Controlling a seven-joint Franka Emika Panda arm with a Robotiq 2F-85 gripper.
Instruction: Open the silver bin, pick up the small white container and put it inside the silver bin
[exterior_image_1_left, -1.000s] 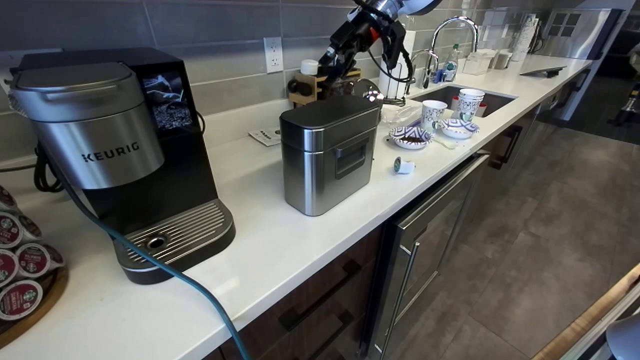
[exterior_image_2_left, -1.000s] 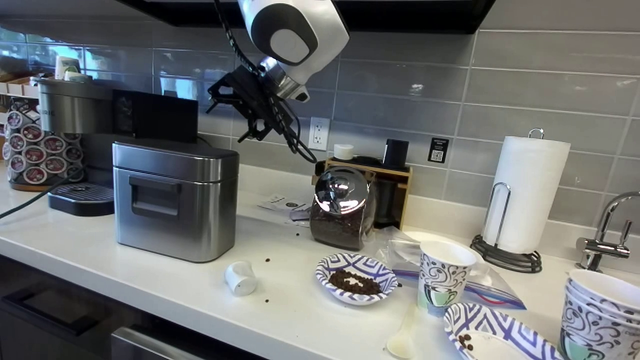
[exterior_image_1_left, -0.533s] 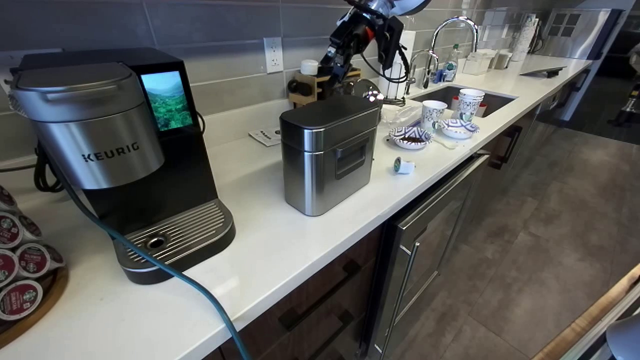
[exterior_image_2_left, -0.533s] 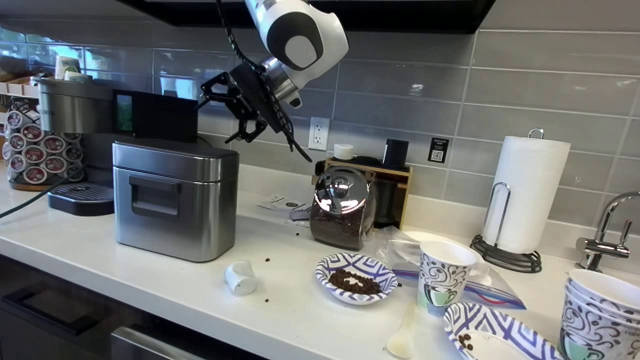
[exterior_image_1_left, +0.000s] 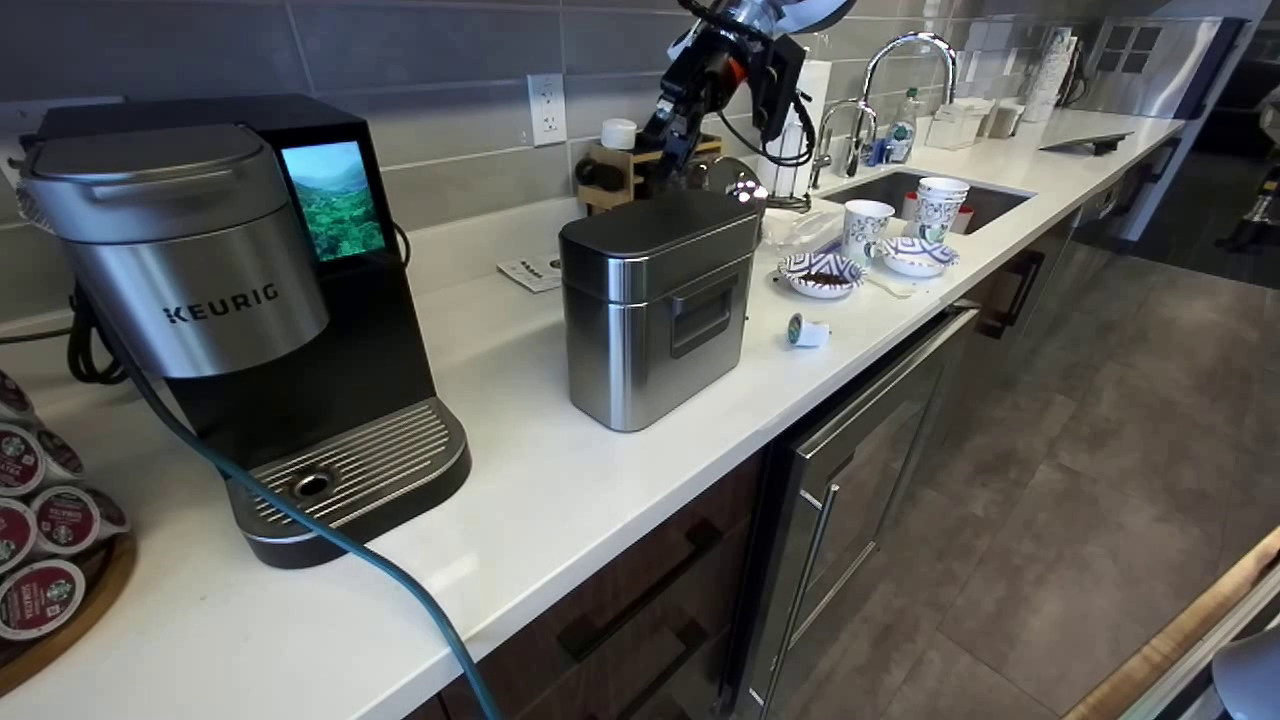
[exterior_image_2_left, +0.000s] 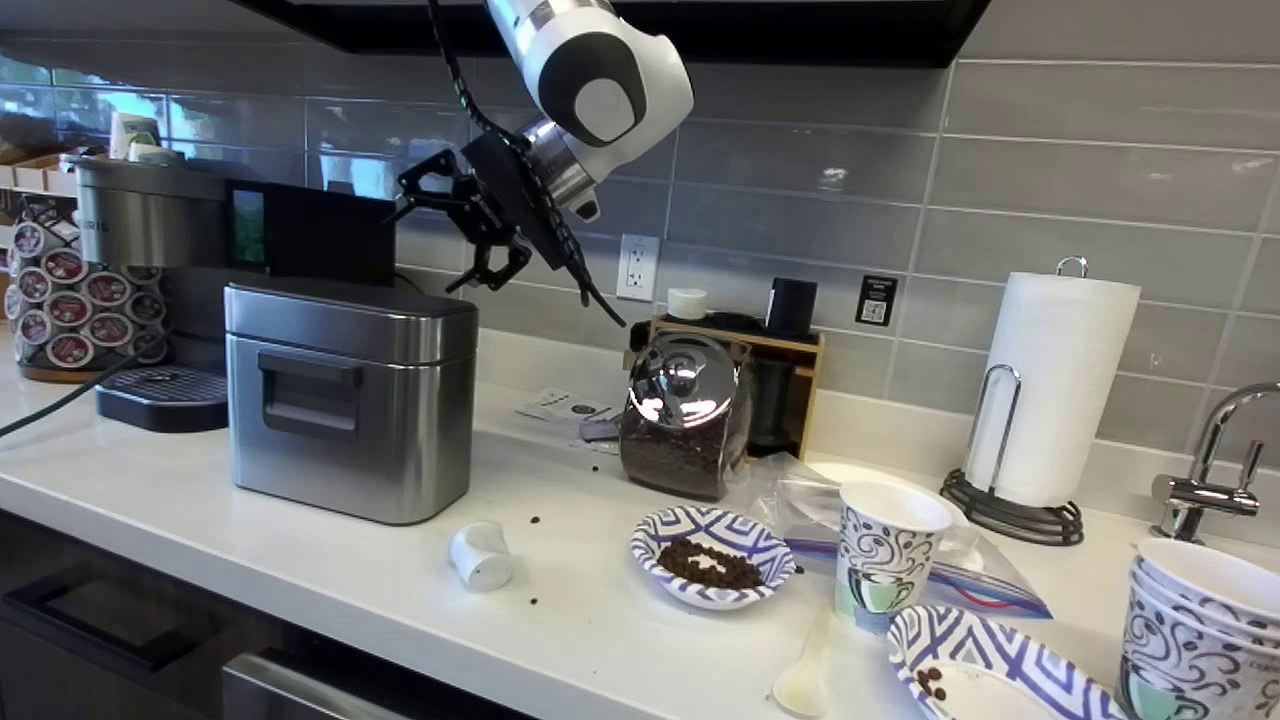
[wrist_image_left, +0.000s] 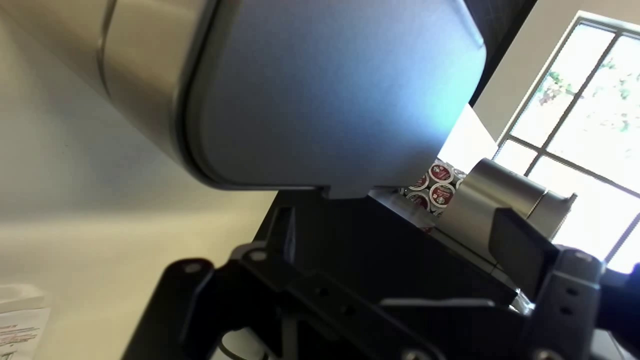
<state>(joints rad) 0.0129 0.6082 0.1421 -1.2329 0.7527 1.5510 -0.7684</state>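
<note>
Task judged to be at its first stage. Silver bin (exterior_image_2_left: 390, 410) stood upright on the counter (exterior_image_2_left: 600, 630), left of centre in an exterior view. Its lid (exterior_image_2_left: 350, 325) sat down flat, seam even along the sides in sight; inside hidden. Small white container (exterior_image_2_left: 481, 556) lay on its side on the counter, below and right of the bin in the same frame, near it but apart. Not picked up.

Gripper (exterior_image_2_left: 422, 253) hung in the upper left of that frame, higher than the bin's right end (over it or behind it, unclear), jaws spread wide, carrying nothing. In the wrist view the lid filled the upper middle; the fingers (wrist_image_left: 522, 250) showed dark across the lower part, well parted. Could not tell whether a fingertip touched the lid's edge.

Done: none of the three steps, on this evidence. Step in hand looked like lining up on the lid. Left: lid to raise, container to pick up, then the drop inside. Lid likely had to come first, since the closed bin offered no way in.
</note>
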